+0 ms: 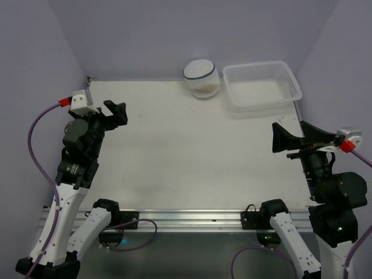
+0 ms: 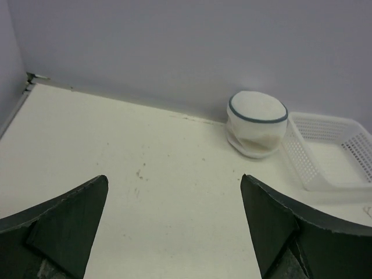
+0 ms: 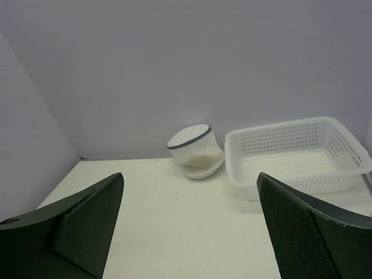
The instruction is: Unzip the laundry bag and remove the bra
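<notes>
The laundry bag (image 1: 201, 78) is a small round white mesh pouch with a dark blue-grey zipper line around its rim. It sits at the back of the table by the wall. It also shows in the left wrist view (image 2: 256, 122) and the right wrist view (image 3: 195, 151). A beige shape shows faintly through its mesh; the bra itself is hidden. My left gripper (image 1: 115, 112) is open and empty at the table's left, far from the bag. My right gripper (image 1: 289, 138) is open and empty at the right side.
A white plastic lattice basket (image 1: 263, 84) stands just right of the bag at the back right. It also shows in the left wrist view (image 2: 331, 154) and the right wrist view (image 3: 296, 154). Purple-grey walls close the back and both sides.
</notes>
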Controlling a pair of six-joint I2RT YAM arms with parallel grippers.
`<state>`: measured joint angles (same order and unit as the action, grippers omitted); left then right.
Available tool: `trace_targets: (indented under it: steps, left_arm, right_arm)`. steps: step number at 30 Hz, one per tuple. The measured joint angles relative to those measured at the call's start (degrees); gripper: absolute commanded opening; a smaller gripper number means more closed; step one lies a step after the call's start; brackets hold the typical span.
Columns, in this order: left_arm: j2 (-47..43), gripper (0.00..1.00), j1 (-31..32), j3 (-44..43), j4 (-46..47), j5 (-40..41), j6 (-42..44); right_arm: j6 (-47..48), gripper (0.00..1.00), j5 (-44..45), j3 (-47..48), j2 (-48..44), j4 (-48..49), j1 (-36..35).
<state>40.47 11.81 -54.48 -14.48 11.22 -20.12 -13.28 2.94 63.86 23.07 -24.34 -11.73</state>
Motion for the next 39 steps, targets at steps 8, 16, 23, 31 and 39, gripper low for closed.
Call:
trace_targets:
  steps: [8,16,23,31,39]
  left_arm:
    - [18.62,1.0,0.0,0.07,6.16,-8.11,-9.55]
    - [48.52,1.0,0.24,-10.38,15.32,-15.56,-20.35]
    - [73.61,1.0,0.92,-32.5,25.16,-19.89,-28.87]
    - [97.07,1.0,3.41,-53.7,34.07,-24.26,-36.72]
    - [109.61,0.56,6.43,-64.11,38.62,-26.32,-41.2]
  right_arm:
    - [-6.03,0.99,-4.94,-5.79,0.07,-1.6,0.0]
    - [-10.95,0.99,-8.85,-11.13,1.42,-1.99,0.0]
    - [-12.39,0.99,-11.54,-13.73,2.62,-1.86,0.0]
    - [-12.68,0.99,-14.29,-13.77,3.63,-1.84,0.0]
    - [-13.42,0.99,-15.98,-14.6,4.09,-1.9,0.0]
